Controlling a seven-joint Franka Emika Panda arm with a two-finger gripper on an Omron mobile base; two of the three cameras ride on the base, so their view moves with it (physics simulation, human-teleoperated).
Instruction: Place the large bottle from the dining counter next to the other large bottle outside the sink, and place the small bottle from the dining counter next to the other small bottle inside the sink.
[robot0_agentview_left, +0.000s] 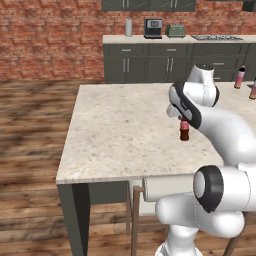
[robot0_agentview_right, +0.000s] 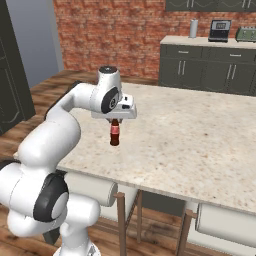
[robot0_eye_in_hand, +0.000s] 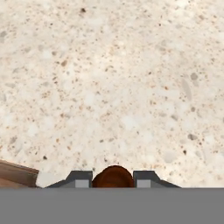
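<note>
- Left base view: the small dark brown-red cola-style bottle (robot0_agentview_left: 184, 130) is held upright at centre right of the frame, above the long beige speckled stone desk (robot0_agentview_left: 120, 130). The white arm bends over it, and the hand (robot0_agentview_left: 183, 120) is clamped on its neck from above. Two tall black-capped bottles (robot0_agentview_left: 240, 78) stand at the far right edge.
- Right base view: the hand (robot0_agentview_right: 115, 120) points straight down at centre left, jaws closed on the bottle (robot0_agentview_right: 114, 134), whose base is just above the desk (robot0_agentview_right: 200, 135) surface.
- Hand view: the bottle's round brown top (robot0_eye_in_hand: 113, 177) sits between the two dark fingertips (robot0_eye_in_hand: 78, 179) at bottom centre, above the speckled desk (robot0_eye_in_hand: 113, 78).
</note>
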